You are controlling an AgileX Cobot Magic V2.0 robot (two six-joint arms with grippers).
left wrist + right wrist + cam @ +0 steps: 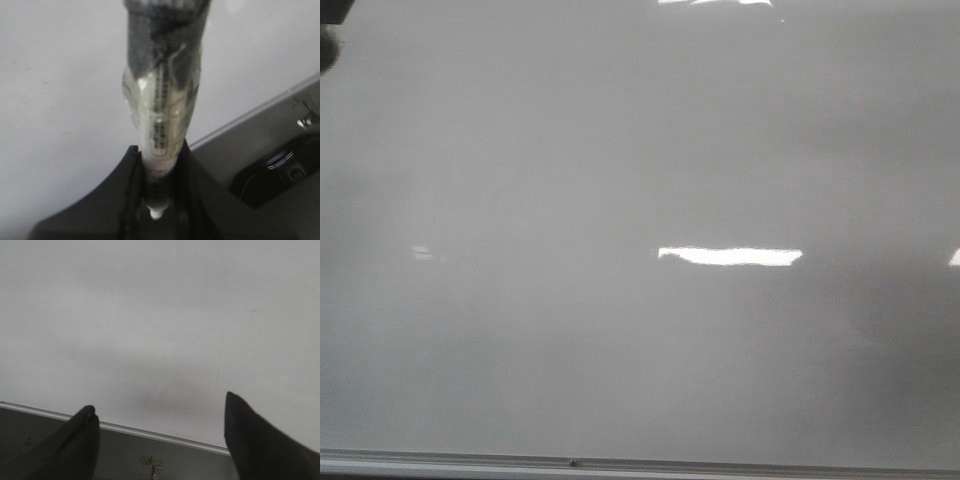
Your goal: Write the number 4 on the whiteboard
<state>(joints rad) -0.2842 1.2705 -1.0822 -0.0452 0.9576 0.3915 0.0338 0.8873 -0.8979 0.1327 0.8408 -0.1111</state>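
We see the whiteboard point(640, 180) blank, no number 4 yet. Left gripper point(159, 175) clamps the marker point(162, 110); right gripper point(160, 430) spread, empty. We'd bring the tip down square, light pressure, slanted stroke first

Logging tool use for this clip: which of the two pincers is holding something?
The left pincer is shut on a marker. The right pincer is open and holds nothing, over the whiteboard.
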